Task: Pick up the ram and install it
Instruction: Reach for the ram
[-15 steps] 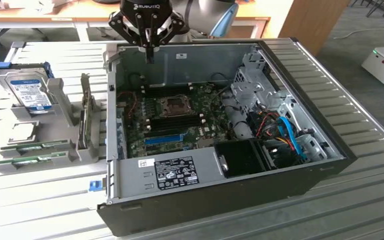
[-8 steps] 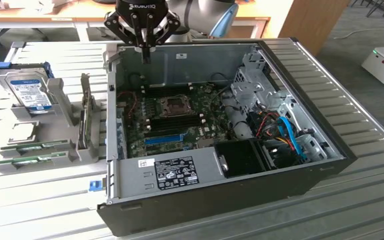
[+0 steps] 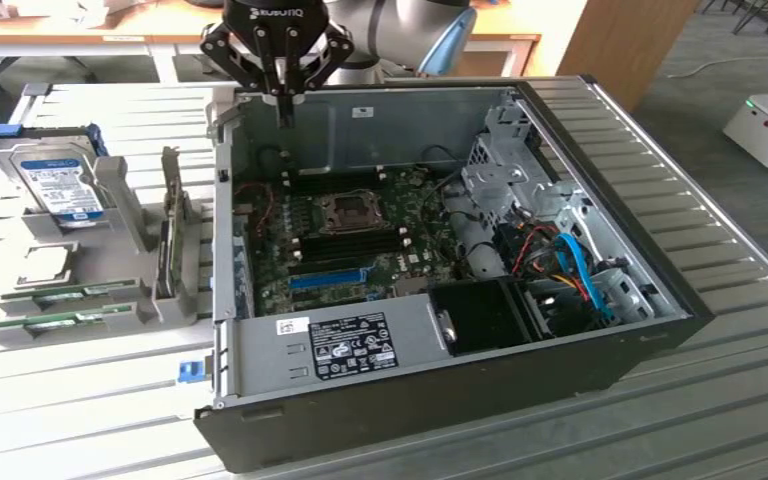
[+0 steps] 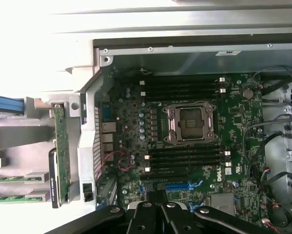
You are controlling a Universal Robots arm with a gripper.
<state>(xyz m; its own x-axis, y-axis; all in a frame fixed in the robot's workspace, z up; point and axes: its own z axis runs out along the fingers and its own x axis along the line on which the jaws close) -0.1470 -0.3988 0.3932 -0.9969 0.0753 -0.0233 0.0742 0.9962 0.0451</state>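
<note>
Overhead, gripper [image 3: 284,100] closed, empty, ram [image 3: 71,293] seemingly in grey holder [image 3: 131,300], well apart, the exterior view's left.

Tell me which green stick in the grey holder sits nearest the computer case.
The long stick standing on edge, right beside the case. The other two sticks lie low, farther out toward the exterior view's left.

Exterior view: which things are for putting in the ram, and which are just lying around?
For the job: ram sticks, claw, motherboard's memory slots.
Just lying about: hard drive, blue cables.
</note>
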